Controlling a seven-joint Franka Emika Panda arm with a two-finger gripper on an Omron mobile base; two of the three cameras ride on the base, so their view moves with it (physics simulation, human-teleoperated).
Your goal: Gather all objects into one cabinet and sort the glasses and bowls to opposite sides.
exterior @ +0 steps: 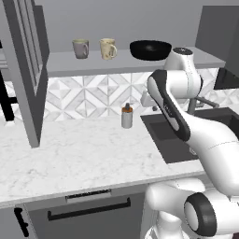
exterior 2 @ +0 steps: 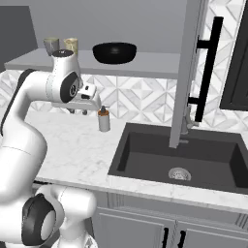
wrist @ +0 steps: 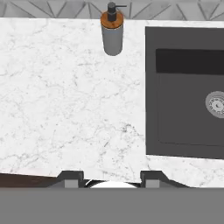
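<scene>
Left base view: grey mug (exterior: pixel 80 48), cream mug (exterior: pixel 108 48) and bowl (exterior: pixel 150 50) sat on the cabinet shelf (exterior: pixel 60 64).

Right base view: end effector (exterior 2: pixel 77 111) hung over the worktop (exterior 2: pixel 72 145).

Hand view: fingers (wrist: pixel 70 179) partly open, nothing held. I'd go higher before reaching, avoiding the dispenser (wrist: pixel 112 33).

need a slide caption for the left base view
Grey mug, cream mug and black bowl lined up on the open cabinet's shelf, above a soap dispenser on the marble counter.
</scene>
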